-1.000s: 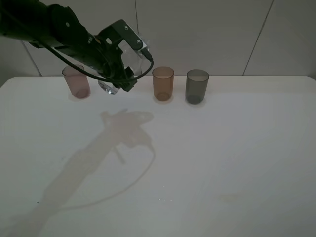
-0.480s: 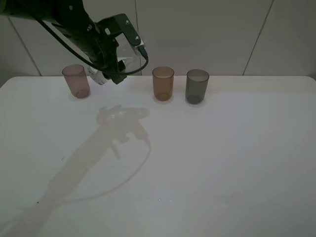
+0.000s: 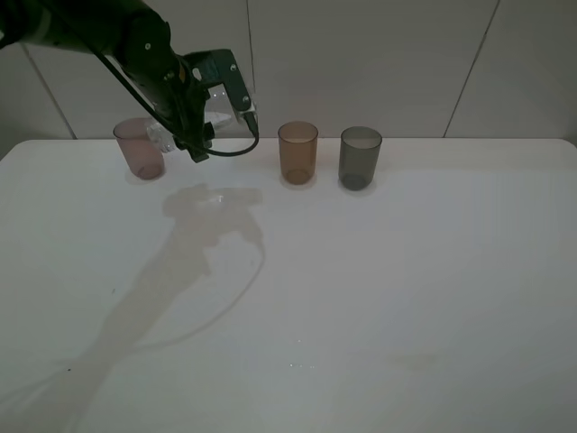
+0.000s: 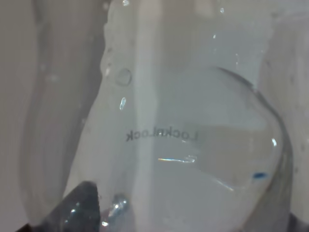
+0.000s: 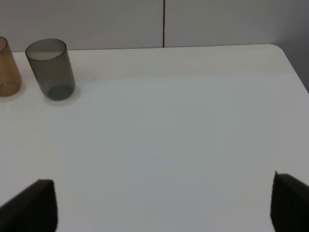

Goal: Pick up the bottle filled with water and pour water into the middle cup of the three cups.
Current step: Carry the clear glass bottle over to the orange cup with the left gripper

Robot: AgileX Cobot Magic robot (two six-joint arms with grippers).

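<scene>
Left gripper (image 3: 202, 119) clamps the bottle (image 4: 183, 145) aloft, well short of the middle cup (image 3: 297, 153); advise carrying it across before tilting over the rim.

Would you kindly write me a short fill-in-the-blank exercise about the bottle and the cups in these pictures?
1. The bottle is carried by the ___ arm.
2. The table holds ___ cups.
3. The amber-orange cup stands ___ the pinkish-brown cup and the dark grey cup.
4. The cup nearest the bottle is the ___ one.
Missing words: left; three; between; pinkish-brown.
</scene>
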